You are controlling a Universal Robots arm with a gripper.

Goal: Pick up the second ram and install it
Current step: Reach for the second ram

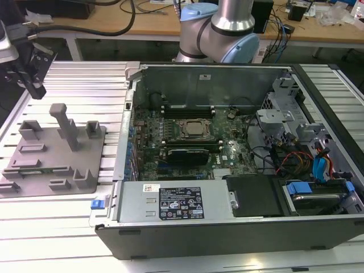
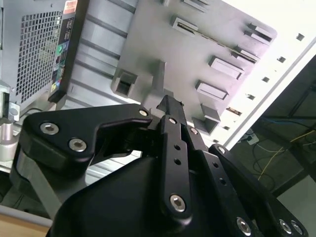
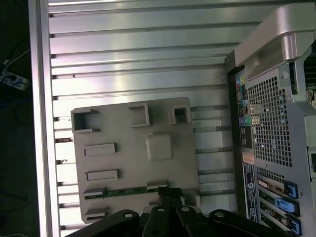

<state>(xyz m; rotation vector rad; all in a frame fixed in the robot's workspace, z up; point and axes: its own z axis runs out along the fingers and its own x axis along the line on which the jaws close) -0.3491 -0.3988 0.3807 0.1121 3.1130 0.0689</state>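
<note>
Overhead, gripper, jaws together, above fixture plate holding second ram; ribbed aluminium table, cluttered bench behind.

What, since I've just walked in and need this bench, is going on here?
A robot arm's gripper hangs in the air near the grey fixture plate, which sits beside the open computer case. Its fingers are together and hold nothing. The second ram, a green stick, lies in its holder on the plate, not yet picked up.
</note>
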